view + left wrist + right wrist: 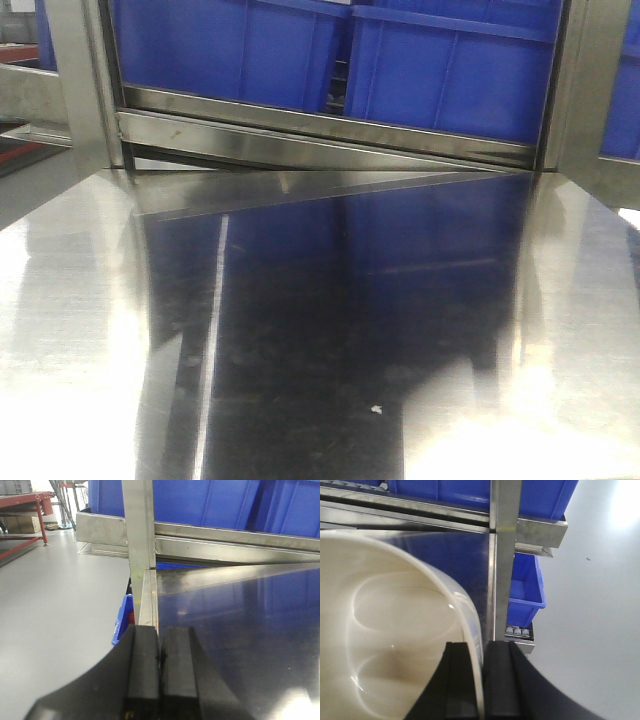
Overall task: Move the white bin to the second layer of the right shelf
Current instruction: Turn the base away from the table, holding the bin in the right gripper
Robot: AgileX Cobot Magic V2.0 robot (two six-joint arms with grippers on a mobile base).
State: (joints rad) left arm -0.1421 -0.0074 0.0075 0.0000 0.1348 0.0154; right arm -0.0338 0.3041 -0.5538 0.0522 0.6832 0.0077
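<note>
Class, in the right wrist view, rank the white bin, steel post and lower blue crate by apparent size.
1. white bin, though nearness to the camera inflates it.
2. steel post.
3. lower blue crate.

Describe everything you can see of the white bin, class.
The white bin shows only in the right wrist view: cream-white, glossy, smooth plastic with a thin rim and rounded corner. Its visible inside is empty. The right gripper pinches its wall, one black finger inside, one outside. Its underside is out of sight.
</note>
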